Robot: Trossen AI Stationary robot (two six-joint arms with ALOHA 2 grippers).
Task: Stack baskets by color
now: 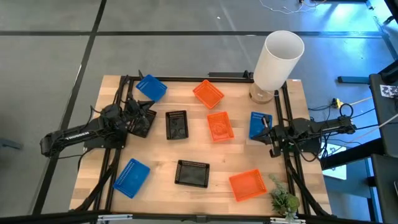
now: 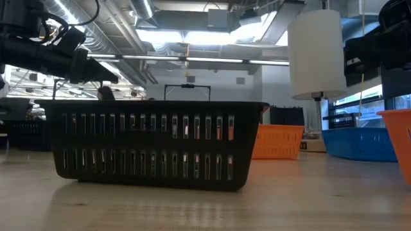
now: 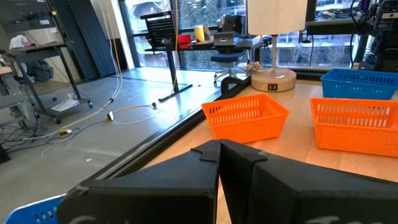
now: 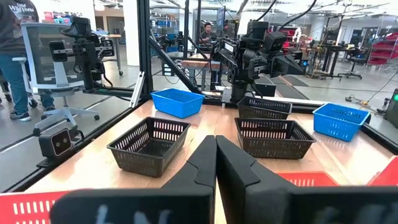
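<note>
Nine baskets lie singly on the wooden table. The blue ones are at far left (image 1: 151,88), near left (image 1: 132,177) and right (image 1: 260,124). The orange ones are at far middle (image 1: 208,93), centre (image 1: 219,126) and near right (image 1: 247,185). The black ones are at centre (image 1: 176,124), near middle (image 1: 192,173) and left (image 1: 142,123). My left gripper (image 1: 147,112) is shut and held level above the left black basket (image 4: 264,107). My right gripper (image 1: 265,132) is shut and held level over the right blue basket. Each pair of fingers (image 3: 219,155) (image 4: 215,155) holds nothing.
A tall white cylinder (image 1: 277,59) stands at the far right corner on a round wooden base. A small green plant (image 1: 283,200) sits at the near right corner. Black frame rails run along the table's left and right edges. People show in the room beyond (image 4: 12,56).
</note>
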